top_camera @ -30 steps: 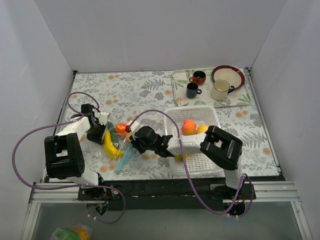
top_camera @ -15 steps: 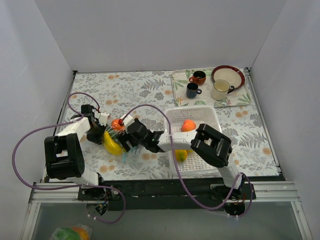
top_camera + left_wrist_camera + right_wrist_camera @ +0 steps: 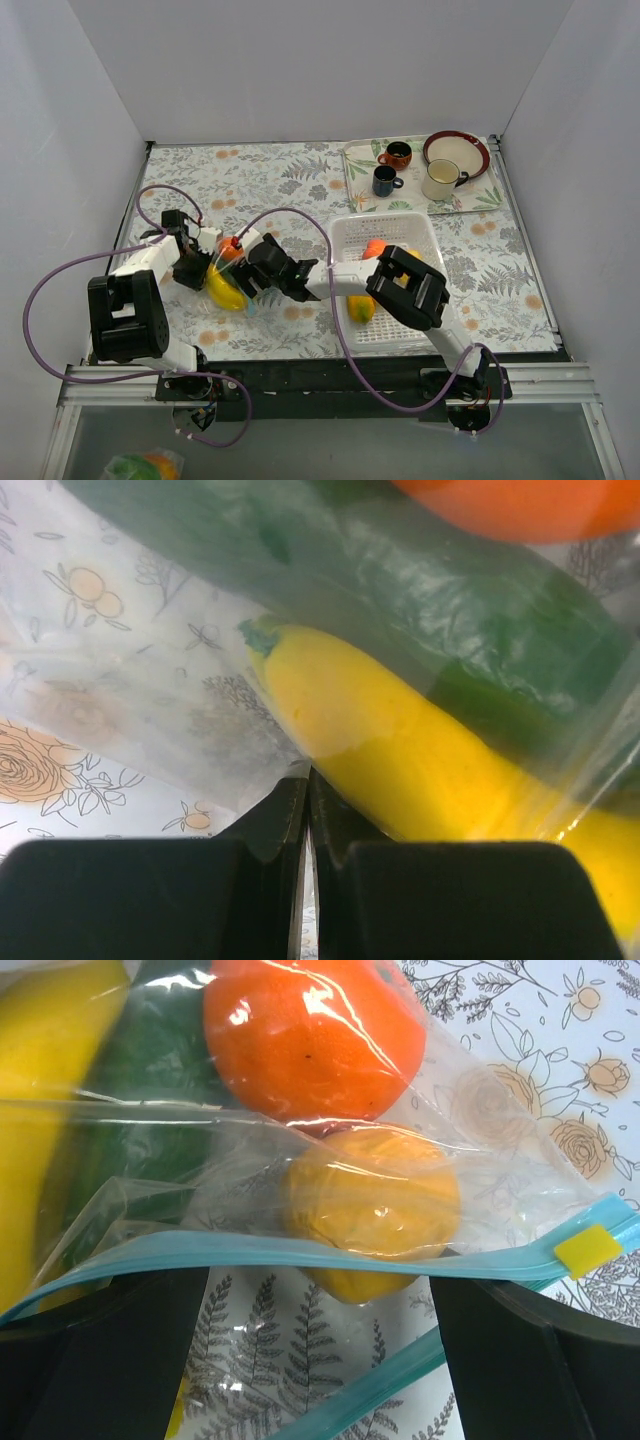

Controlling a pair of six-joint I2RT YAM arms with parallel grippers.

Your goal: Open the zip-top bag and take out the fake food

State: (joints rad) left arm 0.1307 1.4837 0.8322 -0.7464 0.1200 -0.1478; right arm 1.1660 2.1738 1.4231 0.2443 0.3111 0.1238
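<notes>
Left fingers [image 3: 270, 820]: we see them pinched shut on the bag [image 3: 180, 710].
Right fingers [image 3: 520, 1360]: spread wide, straddling its zip strip [image 3: 300, 1260].

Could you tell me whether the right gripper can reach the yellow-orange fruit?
Probably yes: the zip strip is parted, the yellow-orange fruit sits at the mouth, and the open right gripper faces it.

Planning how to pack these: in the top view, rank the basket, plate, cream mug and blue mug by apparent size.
Largest to smallest:
basket
plate
cream mug
blue mug, clearly smaller than the cream one
</notes>
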